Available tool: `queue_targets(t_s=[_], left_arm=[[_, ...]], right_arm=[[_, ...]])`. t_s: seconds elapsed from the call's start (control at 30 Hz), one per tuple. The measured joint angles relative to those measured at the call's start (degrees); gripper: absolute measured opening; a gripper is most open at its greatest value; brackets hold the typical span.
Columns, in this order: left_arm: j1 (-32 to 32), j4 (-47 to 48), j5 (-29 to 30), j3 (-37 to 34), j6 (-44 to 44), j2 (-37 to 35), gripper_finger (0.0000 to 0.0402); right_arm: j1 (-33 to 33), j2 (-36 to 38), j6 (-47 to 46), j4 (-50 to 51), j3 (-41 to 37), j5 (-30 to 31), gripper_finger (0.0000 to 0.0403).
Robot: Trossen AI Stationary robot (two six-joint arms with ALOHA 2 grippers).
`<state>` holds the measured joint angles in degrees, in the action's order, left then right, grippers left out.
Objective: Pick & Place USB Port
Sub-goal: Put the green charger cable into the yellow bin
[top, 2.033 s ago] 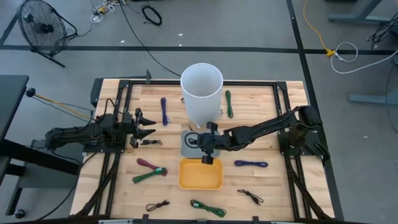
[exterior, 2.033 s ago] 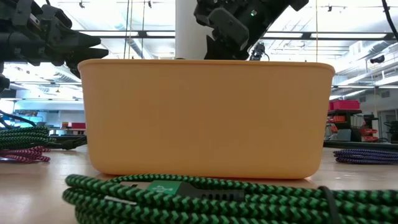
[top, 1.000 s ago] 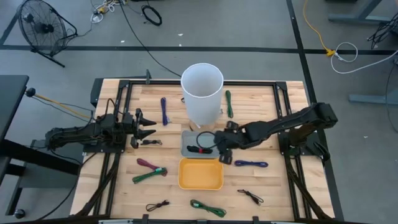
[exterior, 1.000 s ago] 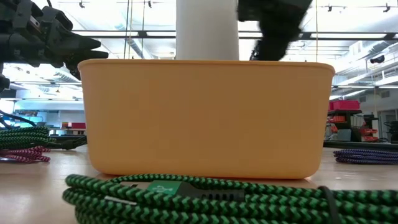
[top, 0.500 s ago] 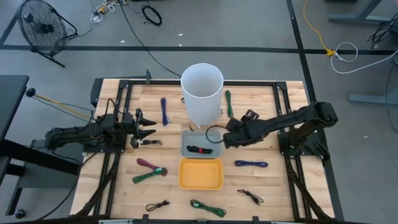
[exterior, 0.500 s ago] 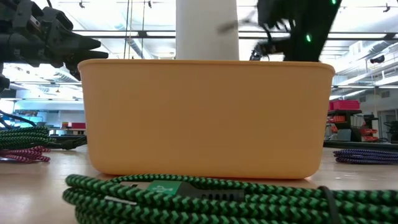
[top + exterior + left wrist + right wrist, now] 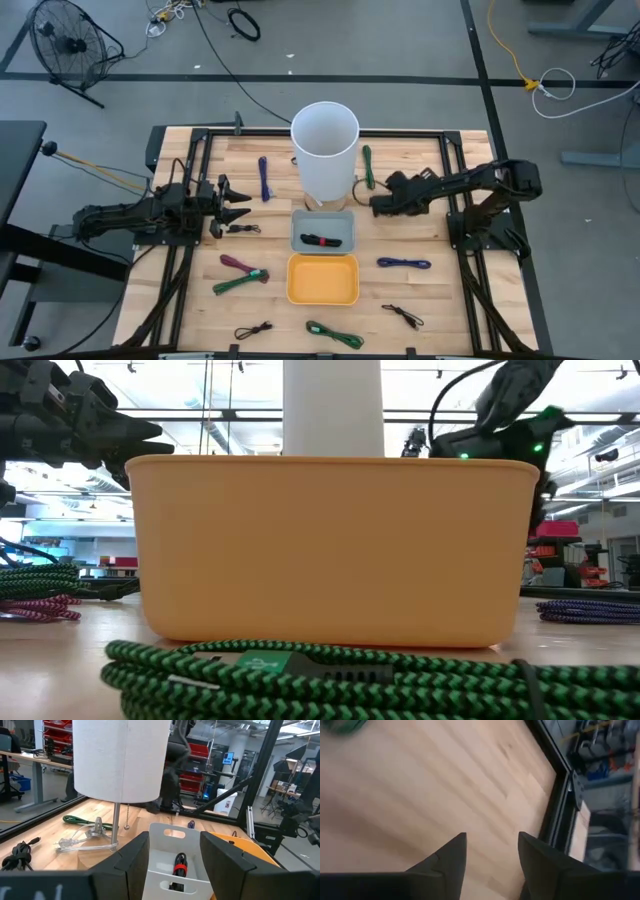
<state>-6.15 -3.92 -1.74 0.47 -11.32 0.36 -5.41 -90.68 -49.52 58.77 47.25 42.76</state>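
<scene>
A black USB cable with a red band [image 7: 320, 240] lies coiled inside the grey tray [image 7: 344, 243]; the left wrist view shows the cable [image 7: 179, 866] there too. My right gripper [image 7: 376, 204] [image 7: 491, 837] is open over bare wood, to the right of the tray and beside the lamp's base. My left gripper [image 7: 243, 206] [image 7: 174, 837] is open and level at the table's left, pointing at the tray. The yellow bin [image 7: 322, 279] [image 7: 330, 550] stands just nearer than the tray.
A white lamp shade [image 7: 324, 145] stands on its post behind the tray. Loose cables lie about: purple [image 7: 264, 178], green [image 7: 368, 165], blue-purple [image 7: 404, 263], magenta and green [image 7: 240, 272], green [image 7: 335, 335] and black ones [image 7: 405, 316] near the front edge.
My right gripper has drawn back from beside the grey tray toward the table's right and far edge, now beside the lamp's base. The black cable stays lying in the tray. The left arm has kept still.
</scene>
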Motion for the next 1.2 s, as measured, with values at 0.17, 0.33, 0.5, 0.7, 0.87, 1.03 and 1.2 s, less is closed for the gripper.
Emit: queue_targets(t_s=[0.17, 0.33, 0.5, 0.7, 0.87, 1.03, 1.2], left_arm=[[0.0, 0.0, 0.0, 0.0, 0.0, 0.0, 0.0181], [0.0, 0.0, 0.0, 0.0, 0.0, 0.0, 0.0181], [0.0, 0.0, 0.0, 0.0, 0.0, 0.0, 0.0181], [0.0, -0.1, 0.1, 0.0, 0.1, 0.0, 0.0181], [0.0, 0.0, 0.2, 0.0, 0.1, 0.0, 0.0181], [0.0, 0.0, 0.2, 0.0, 0.1, 0.0, 0.0181], [0.0, 0.0, 0.2, 0.0, 0.0, 0.0, 0.0181]], right_arm=[[-8.0, 4.9, 13.1, -16.5, -2.0, -1.9, 0.0167], [-17.5, 9.4, 23.7, -37.5, -4.8, -16.1, 0.0166], [-25.0, 8.3, 24.4, -48.4, -5.1, -28.7, 0.0166], [-28.0, 3.7, 23.2, -53.0, -5.1, -36.0, 0.0166], [-28.7, 1.4, 24.5, -53.5, -5.1, -36.9, 0.0176], [-28.7, 1.3, 24.0, -55.6, -5.1, -37.8, 0.0195], [-28.5, 1.3, 22.8, -55.4, -5.1, -36.3, 0.0210]])
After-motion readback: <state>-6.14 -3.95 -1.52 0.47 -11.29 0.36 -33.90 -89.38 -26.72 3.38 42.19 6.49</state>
